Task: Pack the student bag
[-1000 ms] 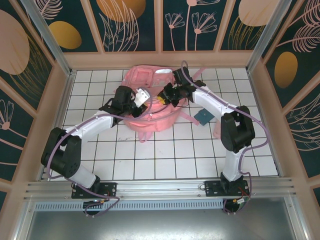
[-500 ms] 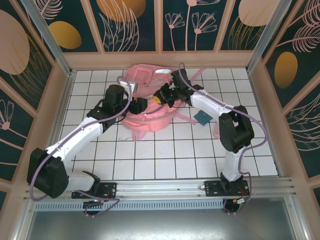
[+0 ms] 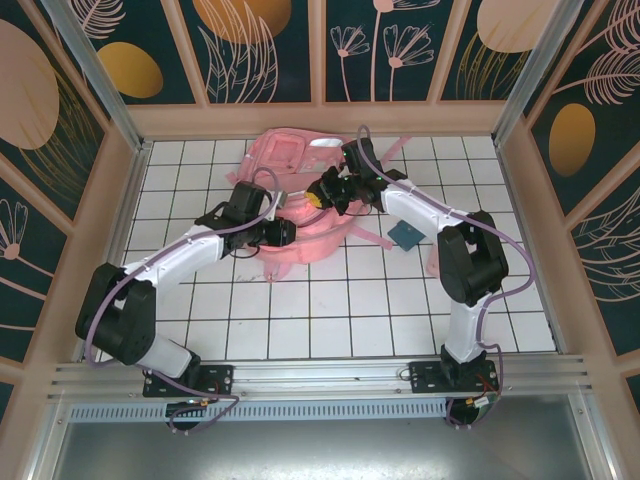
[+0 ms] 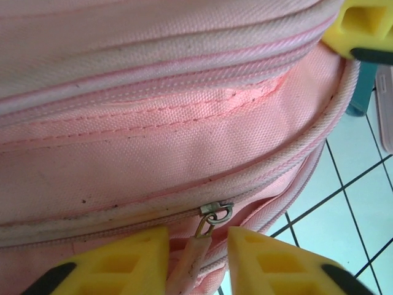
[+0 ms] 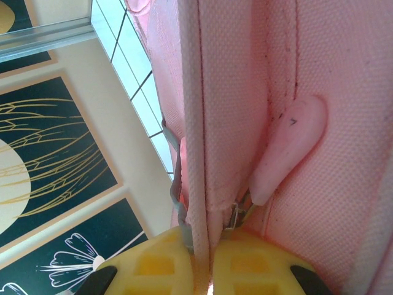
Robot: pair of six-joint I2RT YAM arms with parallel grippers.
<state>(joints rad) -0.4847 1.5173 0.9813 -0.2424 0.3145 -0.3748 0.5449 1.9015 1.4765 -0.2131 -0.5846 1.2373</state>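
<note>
Top external view first: the student bag [image 3: 290,155] lies toward the far middle of the white tiled table [image 3: 300,310], a soft pink heap with both arms reaching onto it. We see the left gripper [image 3: 285,232] low against the bag's near side, and the right gripper [image 3: 318,195] set on the bag's upper part, just right of center. A small teal square [image 3: 408,236] lies flat on the tiles to the right of the bag, apart from it.

Left wrist view: pink fabric of the bag [image 4: 153,141] takes up most of the picture, crossed by a zipper line running roughly level. The metal slider [image 4: 216,212] sits on that line, and its pink zipper pull [image 4: 189,264] hangs down between the two yellow fingers of the left gripper [image 4: 198,236]. The jaws stand a little apart — we see a sliver of space on each side of the pull, so they straddle it and do not pinch it. Another yellow fingertip [image 4: 362,27] shows at the upper right corner, against the bag's rim.

Right wrist view: the right gripper [image 5: 206,246] is closed on the bag [image 5: 344,92] — a corded seam [image 5: 195,123] runs straight down into the line where the two yellow fingers meet. Just beside it, a teardrop-shaped pink tab [image 5: 285,147] lies flat on the fabric. Dark floral wall panels [image 5: 55,153] stand behind, at the left.
</note>
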